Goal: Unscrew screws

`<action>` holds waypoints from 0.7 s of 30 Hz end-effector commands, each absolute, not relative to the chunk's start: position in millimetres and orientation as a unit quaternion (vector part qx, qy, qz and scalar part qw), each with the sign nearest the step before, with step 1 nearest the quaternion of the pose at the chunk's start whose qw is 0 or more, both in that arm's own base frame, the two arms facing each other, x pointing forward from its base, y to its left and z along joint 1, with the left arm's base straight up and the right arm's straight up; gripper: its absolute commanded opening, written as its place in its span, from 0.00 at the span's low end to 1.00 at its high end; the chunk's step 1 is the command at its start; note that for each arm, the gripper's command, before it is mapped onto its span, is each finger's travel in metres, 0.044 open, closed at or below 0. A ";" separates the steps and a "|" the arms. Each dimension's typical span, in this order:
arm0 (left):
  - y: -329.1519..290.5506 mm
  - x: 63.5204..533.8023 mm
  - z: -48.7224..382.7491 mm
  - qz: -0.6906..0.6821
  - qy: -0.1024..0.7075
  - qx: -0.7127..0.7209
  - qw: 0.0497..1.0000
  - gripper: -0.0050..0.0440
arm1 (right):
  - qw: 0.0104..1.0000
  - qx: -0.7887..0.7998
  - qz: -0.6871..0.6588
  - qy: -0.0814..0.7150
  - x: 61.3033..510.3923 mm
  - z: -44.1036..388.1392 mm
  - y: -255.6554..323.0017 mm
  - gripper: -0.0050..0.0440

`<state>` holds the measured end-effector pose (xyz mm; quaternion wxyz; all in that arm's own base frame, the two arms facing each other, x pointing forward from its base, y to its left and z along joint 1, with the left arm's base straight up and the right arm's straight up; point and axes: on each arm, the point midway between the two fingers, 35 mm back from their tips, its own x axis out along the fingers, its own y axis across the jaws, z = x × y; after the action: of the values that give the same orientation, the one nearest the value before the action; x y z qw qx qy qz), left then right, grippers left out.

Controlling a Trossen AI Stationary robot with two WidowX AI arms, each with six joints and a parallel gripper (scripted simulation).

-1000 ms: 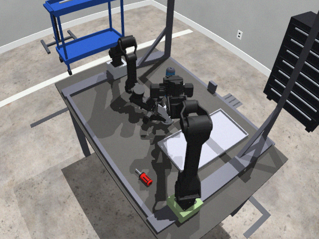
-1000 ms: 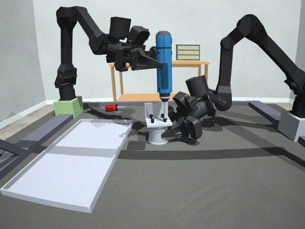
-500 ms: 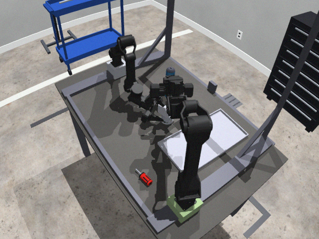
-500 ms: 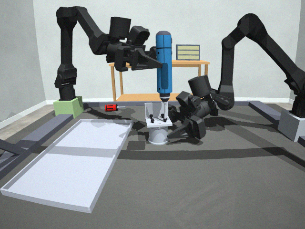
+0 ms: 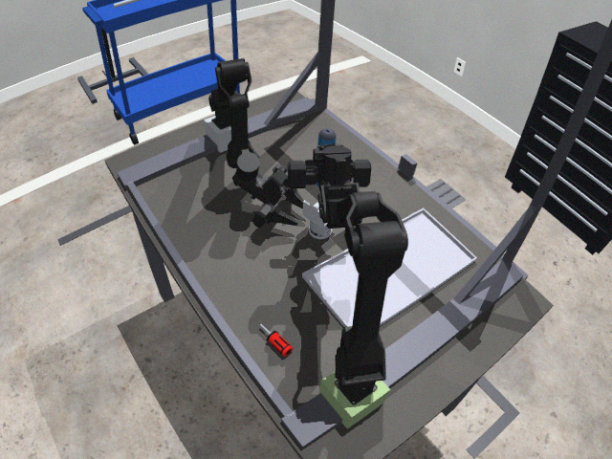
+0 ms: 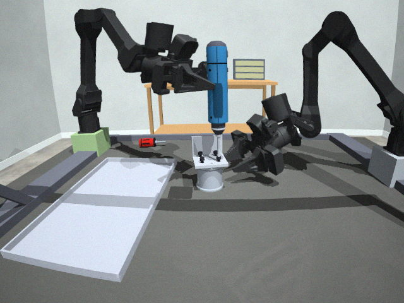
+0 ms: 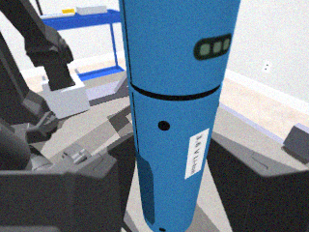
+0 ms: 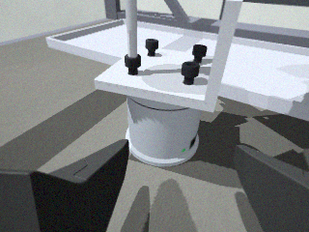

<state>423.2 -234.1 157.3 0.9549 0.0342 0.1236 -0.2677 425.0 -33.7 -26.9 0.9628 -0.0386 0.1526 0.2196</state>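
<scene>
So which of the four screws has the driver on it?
In the right wrist view, the near-left screw: only its head meets the bit.

The right arm's fingers [image 5: 286, 217] [image 6: 245, 163] have backed away from the joint module [image 5: 319, 231] [image 6: 209, 179] [image 8: 163, 130].
</scene>
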 end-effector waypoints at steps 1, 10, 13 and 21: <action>-232.5 425.5 171.4 -0.266 0.109 0.031 0.957 0.43 | 0.971 -0.053 0.171 0.160 419.2 -12.5 -40.0 0.53; -232.5 425.5 171.4 -0.266 0.109 0.031 0.957 0.43 | 0.981 -0.048 0.072 0.172 399.4 2.2 -11.7 0.31; -232.5 425.5 171.4 -0.266 0.109 0.031 0.957 0.43 | 0.985 -0.038 0.038 0.162 388.8 12.6 2.1 0.31; -232.5 425.5 171.4 -0.266 0.109 0.031 0.957 0.43 | 0.992 0.001 -0.017 0.124 365.1 37.8 27.6 0.31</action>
<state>423.2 -234.1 157.3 0.9549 0.0342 0.1236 -0.2677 370.2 20.4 17.4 0.9878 -0.0128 0.1545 0.0145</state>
